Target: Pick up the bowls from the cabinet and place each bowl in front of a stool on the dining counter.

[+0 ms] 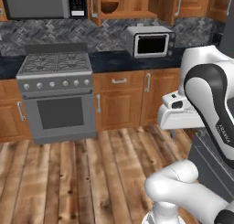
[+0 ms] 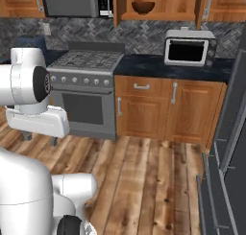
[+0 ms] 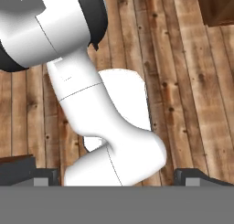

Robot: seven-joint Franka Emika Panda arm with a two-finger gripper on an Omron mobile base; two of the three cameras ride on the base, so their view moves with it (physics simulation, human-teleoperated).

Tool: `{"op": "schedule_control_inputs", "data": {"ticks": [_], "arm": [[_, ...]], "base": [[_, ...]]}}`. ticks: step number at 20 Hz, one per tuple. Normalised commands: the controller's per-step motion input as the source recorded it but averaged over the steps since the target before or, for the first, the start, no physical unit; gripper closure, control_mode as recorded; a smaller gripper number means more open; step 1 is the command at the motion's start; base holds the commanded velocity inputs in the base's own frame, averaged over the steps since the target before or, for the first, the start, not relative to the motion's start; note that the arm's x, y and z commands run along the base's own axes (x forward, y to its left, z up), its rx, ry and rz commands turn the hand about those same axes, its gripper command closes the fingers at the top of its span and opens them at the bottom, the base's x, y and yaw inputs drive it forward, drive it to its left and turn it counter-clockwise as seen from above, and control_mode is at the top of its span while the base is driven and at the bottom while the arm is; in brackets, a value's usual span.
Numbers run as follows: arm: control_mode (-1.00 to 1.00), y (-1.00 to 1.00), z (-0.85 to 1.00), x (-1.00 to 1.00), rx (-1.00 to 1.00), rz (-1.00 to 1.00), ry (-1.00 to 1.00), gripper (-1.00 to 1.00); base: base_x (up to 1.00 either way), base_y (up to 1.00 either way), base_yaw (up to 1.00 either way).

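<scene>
The dark brown wooden bowl (image 1: 109,7) (image 2: 143,7) sits on the shelf of the open wall cabinet (image 1: 132,1) (image 2: 168,1), whose door (image 1: 94,6) stands swung out. The red bowl is hidden or out of view. My gripper (image 3: 107,175) (image 2: 39,139) hangs low near the base and points down at the wooden floor, far below and in front of the cabinet. Its fingertips (image 3: 20,173) stand wide apart with nothing between them, so it is open. The dining counter is out of view.
Under the cabinet a toaster oven (image 1: 150,41) (image 2: 188,47) stands on the short black countertop (image 1: 114,61). The stove (image 1: 57,95) is to its left, the microwave (image 1: 43,2) above it. A tall dark grey panel (image 2: 233,147) borders the right side. Open wooden floor (image 1: 82,182) lies ahead.
</scene>
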Motion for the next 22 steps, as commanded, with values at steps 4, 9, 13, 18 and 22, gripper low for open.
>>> {"op": "schedule_control_inputs", "data": {"ticks": [4, 9, 13, 18, 22], "arm": [[1.00, 0.00, 0.00, 0.00, 0.00, 0.00, 0.00, -1.00], [1.00, 0.00, 0.00, 0.00, 0.00, 0.00, 0.00, -1.00], [1.00, 0.00, 0.00, 0.00, 0.00, 0.00, 0.00, -1.00], [1.00, 0.00, 0.00, 0.00, 0.00, 0.00, 0.00, -1.00], [1.00, 0.00, 0.00, 0.00, 0.00, 0.00, 0.00, -1.00]], "base": [[1.00, -0.09, 0.00], [1.00, -0.23, 0.00], [1.00, -0.44, 0.00], [1.00, -0.57, 0.02], [1.00, -0.53, 0.04]]}}
